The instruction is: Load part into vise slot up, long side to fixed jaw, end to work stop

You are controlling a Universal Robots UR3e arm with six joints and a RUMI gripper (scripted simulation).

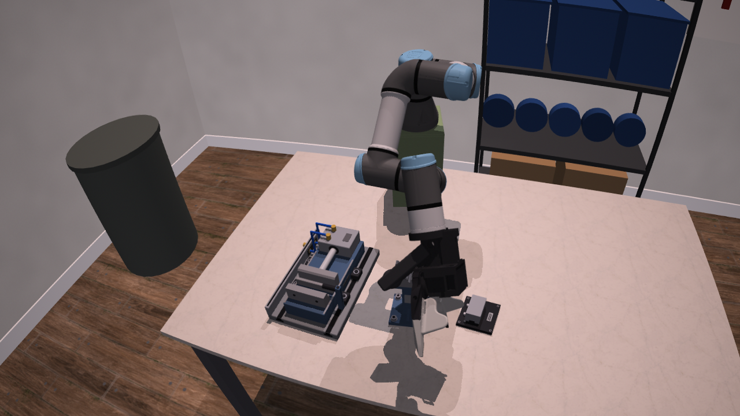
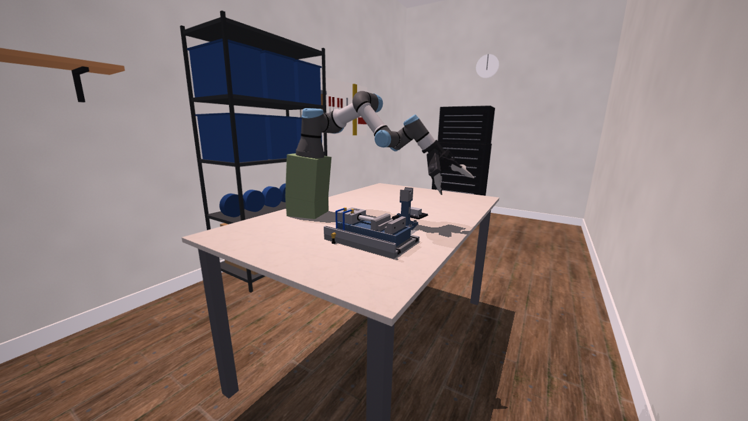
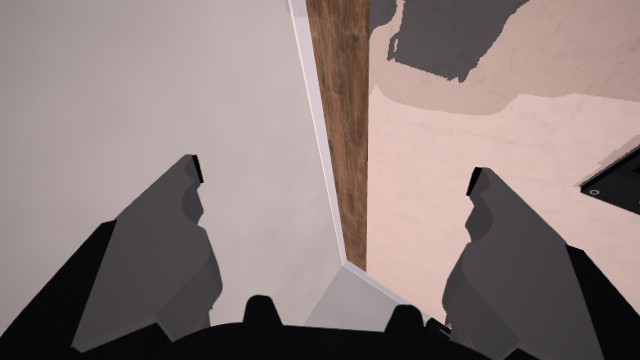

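The jaws [image 1: 434, 328] [image 2: 456, 184] [image 3: 335, 175] are spread wide above the worktop [image 1: 569, 268] [image 2: 293, 251] [image 3: 450, 150].
The part [image 1: 474, 308] [image 2: 415, 210] is below them, well apart.

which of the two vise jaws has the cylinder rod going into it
The inner jaw block, nearer the cylinder body: the rod meets it. The outer block has two dark holes and no rod.

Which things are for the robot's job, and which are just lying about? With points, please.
For the job:
- grey block [image 1: 474, 305] [image 2: 415, 210]
- black plate [image 1: 484, 328] [image 2: 423, 215] [image 3: 612, 191] under it
- vise [image 1: 306, 294] [image 2: 395, 225]
- blue stand [image 1: 398, 307] [image 2: 405, 210], probably the V-block's
- open gripper [image 1: 433, 340] [image 2: 457, 185] [image 3: 332, 163]

Just around:
- dark bin [image 1: 137, 207]
- blue boxes [image 1: 584, 41] [image 2: 256, 73]
- blue discs [image 1: 563, 119] [image 2: 253, 200]
- wall clock [image 2: 487, 65]
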